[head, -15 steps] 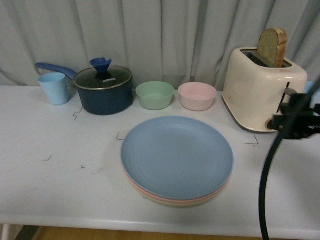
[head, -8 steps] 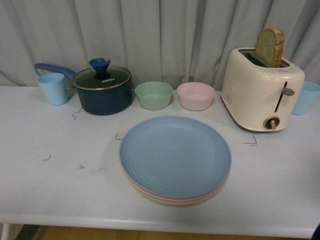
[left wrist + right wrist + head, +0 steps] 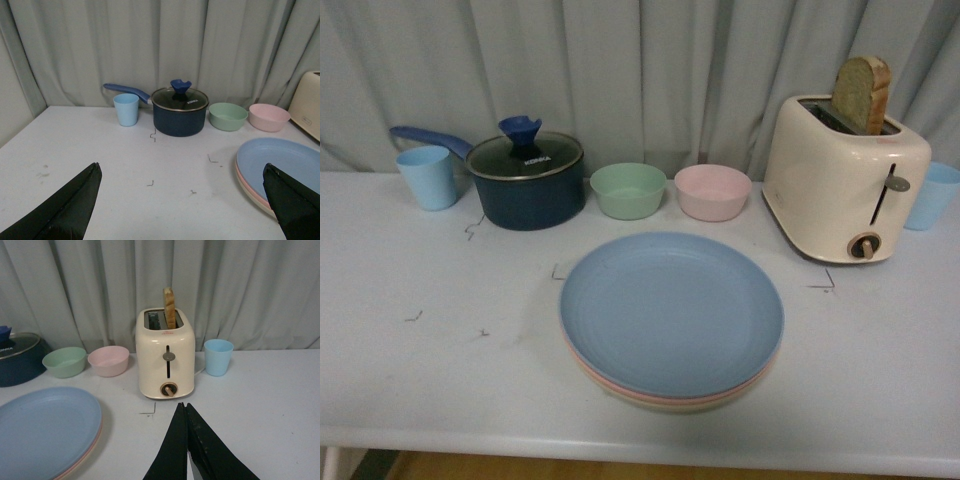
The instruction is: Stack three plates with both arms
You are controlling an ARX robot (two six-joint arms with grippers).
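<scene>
Stack looks done: light blue round matte plate point(image 3: 670, 312) tops the pink plate point(image 3: 620, 385) and cream plate point(image 3: 680, 405), centre frame. My left gripper point(image 3: 182, 200) gapes wide, empty; right gripper point(image 3: 187, 447) pinched closed, empty. Next: just park.

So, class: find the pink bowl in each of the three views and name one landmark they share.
Front view: pink bowl at the back, between the green bowl and the toaster.
Left wrist view: pink bowl far right, beside the green bowl.
Right wrist view: pink bowl just left of the toaster.
Shared landmark: the green bowl.
</scene>
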